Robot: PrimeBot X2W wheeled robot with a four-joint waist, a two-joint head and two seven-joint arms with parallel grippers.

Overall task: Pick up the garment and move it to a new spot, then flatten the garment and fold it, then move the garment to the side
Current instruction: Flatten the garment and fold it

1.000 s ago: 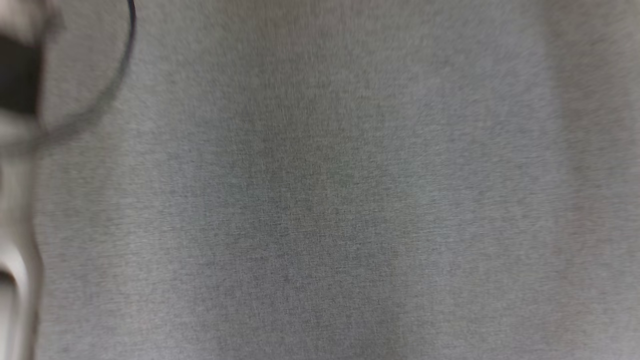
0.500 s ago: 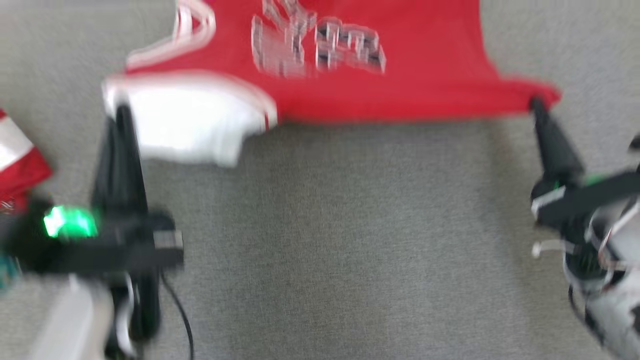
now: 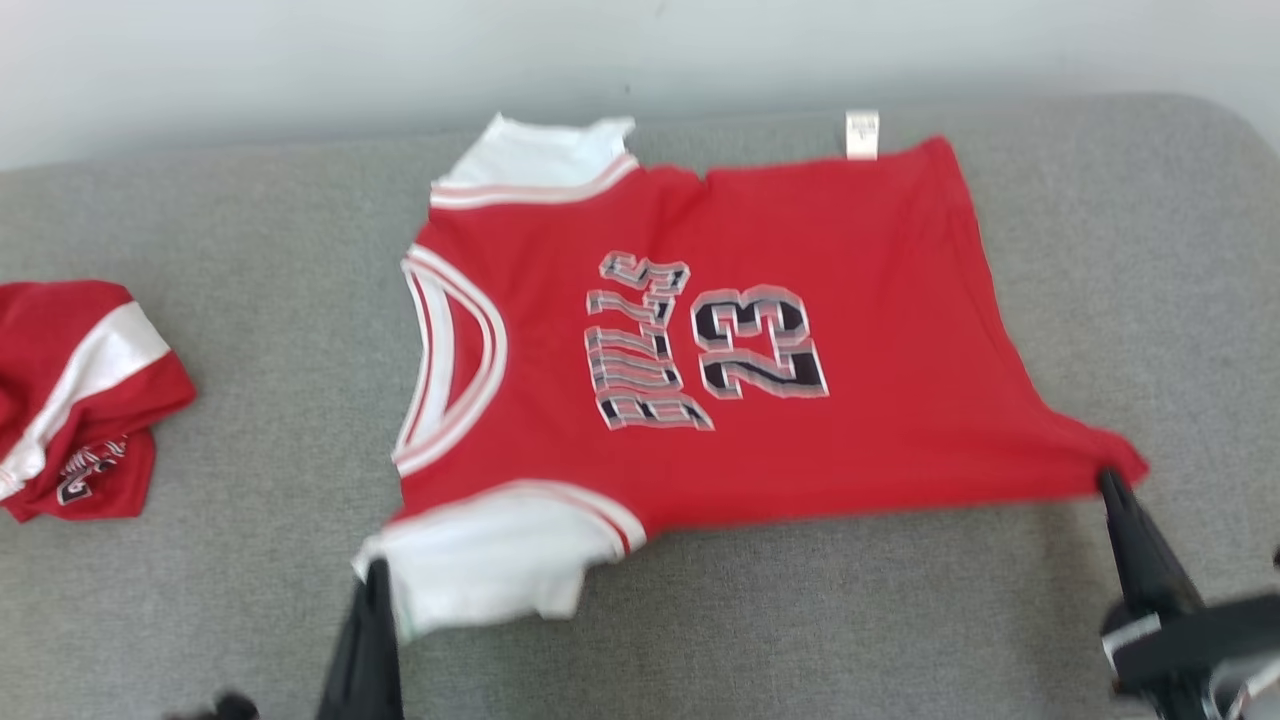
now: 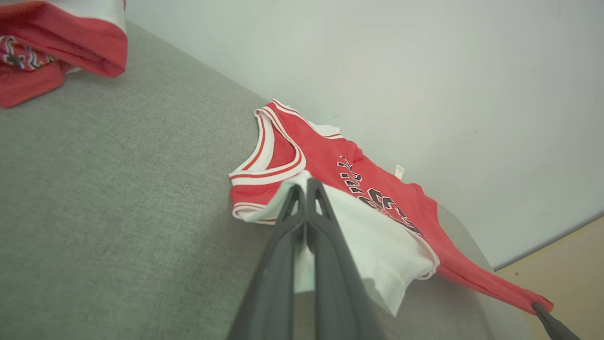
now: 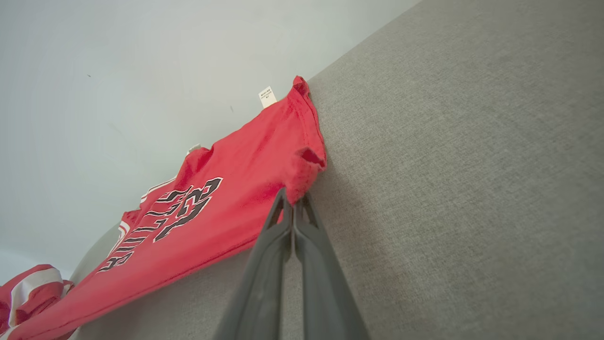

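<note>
Two thin pinches hold the red short-sleeved jersey with black numerals point(image 3: 880, 330), spread on the grey fabric worktop point(image 3: 800, 620): left gripper point(image 3: 375, 578) clamped on its near white sleeve point(image 3: 490, 560), right gripper point(image 3: 1108, 482) on its near hem corner point(image 3: 1095, 452). Uneven pulling could slip a corner or bunch cloth. Farther left, a crumpled red-and-white garment point(image 3: 90, 390) crowds that side; a pale wall point(image 3: 300, 60) bounds the far edge.
</note>
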